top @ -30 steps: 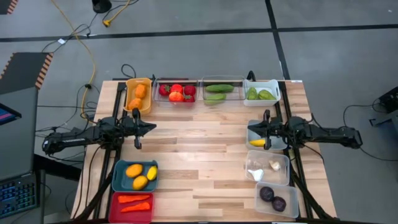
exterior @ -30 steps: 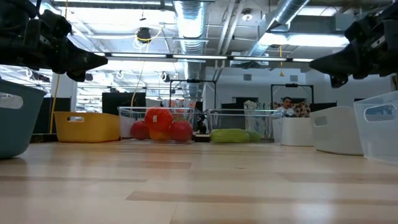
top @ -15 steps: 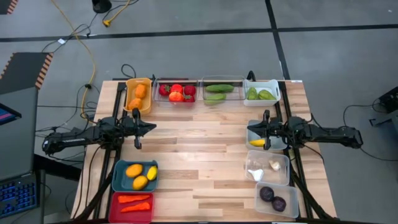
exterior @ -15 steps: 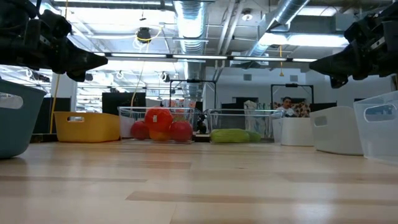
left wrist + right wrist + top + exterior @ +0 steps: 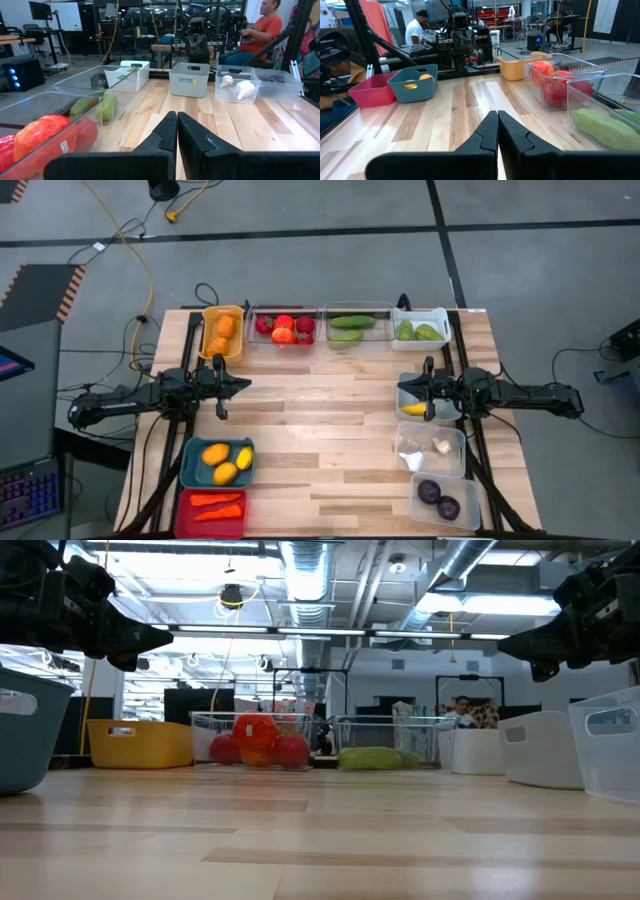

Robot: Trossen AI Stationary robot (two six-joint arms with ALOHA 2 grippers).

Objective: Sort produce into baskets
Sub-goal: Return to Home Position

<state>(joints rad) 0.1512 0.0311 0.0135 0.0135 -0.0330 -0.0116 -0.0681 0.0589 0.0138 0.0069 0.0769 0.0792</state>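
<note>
The produce lies in the baskets around the table. The far row holds an orange-yellow bin (image 5: 222, 330) with orange pieces, a clear bin (image 5: 284, 328) with red pieces, a clear bin (image 5: 350, 326) with green pieces and a white bin (image 5: 421, 328) with green pieces. The teal bin (image 5: 217, 461) and red bin (image 5: 211, 508) stand at the near left. Bins at the right hold a yellow piece (image 5: 414, 409), white pieces (image 5: 441, 446) and dark purple pieces (image 5: 438, 498). My left gripper (image 5: 246, 385) is shut and empty above the table's left. My right gripper (image 5: 401, 389) is shut and empty above the right.
The bare wooden tabletop (image 5: 320, 420) lies between the two grippers. People sit beyond the table in the wrist views (image 5: 257, 30) (image 5: 416, 29). Cables run on the floor behind the table's far left (image 5: 140, 270).
</note>
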